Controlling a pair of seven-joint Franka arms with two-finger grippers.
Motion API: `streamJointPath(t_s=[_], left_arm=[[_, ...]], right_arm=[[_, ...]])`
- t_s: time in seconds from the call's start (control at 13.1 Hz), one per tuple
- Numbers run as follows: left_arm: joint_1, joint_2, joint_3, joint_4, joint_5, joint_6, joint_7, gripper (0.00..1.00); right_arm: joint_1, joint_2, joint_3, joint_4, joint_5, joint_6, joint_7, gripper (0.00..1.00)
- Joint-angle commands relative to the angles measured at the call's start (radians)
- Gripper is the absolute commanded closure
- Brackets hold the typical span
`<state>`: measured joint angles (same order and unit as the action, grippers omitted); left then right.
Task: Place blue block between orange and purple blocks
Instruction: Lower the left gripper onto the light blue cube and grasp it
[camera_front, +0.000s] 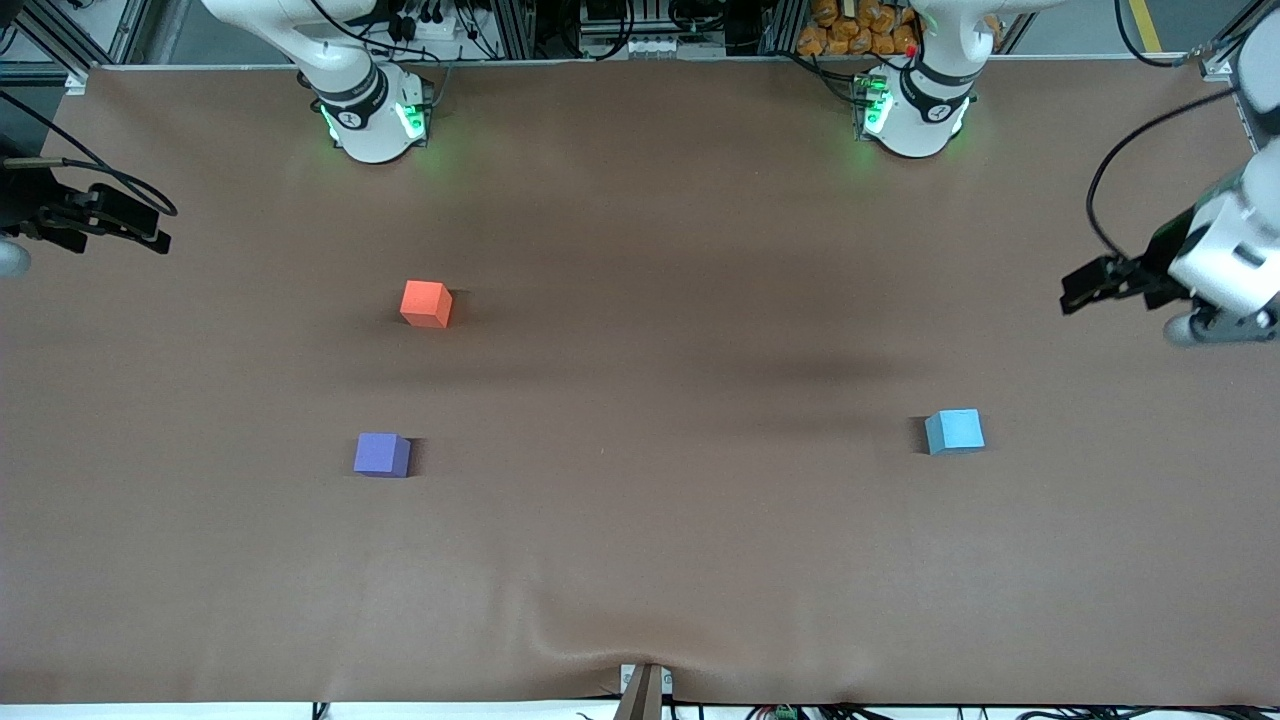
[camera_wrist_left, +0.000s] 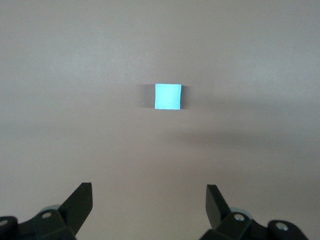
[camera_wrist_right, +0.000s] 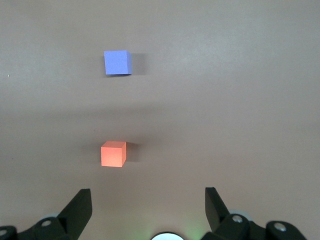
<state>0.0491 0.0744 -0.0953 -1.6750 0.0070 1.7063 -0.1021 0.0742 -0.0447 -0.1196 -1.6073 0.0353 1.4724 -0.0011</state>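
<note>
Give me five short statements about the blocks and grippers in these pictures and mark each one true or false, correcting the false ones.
1. The blue block lies toward the left arm's end of the table. True.
2. The blue block already sits between the orange block and the purple block. False: it lies apart from both, which are toward the right arm's end.
3. The purple block is nearer to the front camera than the orange block. True.
4. The left gripper is shut on the blue block. False: it is open and holds nothing.
5. The right gripper is open. True.
</note>
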Motion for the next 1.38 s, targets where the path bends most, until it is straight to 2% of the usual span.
streamJointPath(t_s=[0.0, 0.31, 0.46, 0.61, 1.3], left_arm=[[0.0, 0.021, -0.006, -0.054, -0.007, 0.085, 0.019, 0.0], [-0.008, 0.054, -0.011, -0.19, 0.001, 0.266, 0.024, 0.0], [-0.008, 0.088, -0.011, -0.229, 0.004, 0.334, 0.03, 0.0], [-0.008, 0.132, -0.011, -0.249, 0.047, 0.399, 0.03, 0.0], [-0.008, 0.343, -0.014, -0.273, 0.048, 0.726, 0.032, 0.0]], right_arm=[[0.004, -0.004, -0.005, -0.002, 0.014, 0.003, -0.008, 0.0], [0.001, -0.004, -0.005, -0.002, 0.014, 0.006, -0.008, 0.0], [0.002, -0.004, -0.005, -0.002, 0.014, 0.008, -0.008, 0.0], [0.002, -0.004, -0.005, -0.002, 0.014, 0.008, -0.008, 0.0], [0.004, -0.004, -0.005, -0.003, 0.014, 0.006, -0.008, 0.0]])
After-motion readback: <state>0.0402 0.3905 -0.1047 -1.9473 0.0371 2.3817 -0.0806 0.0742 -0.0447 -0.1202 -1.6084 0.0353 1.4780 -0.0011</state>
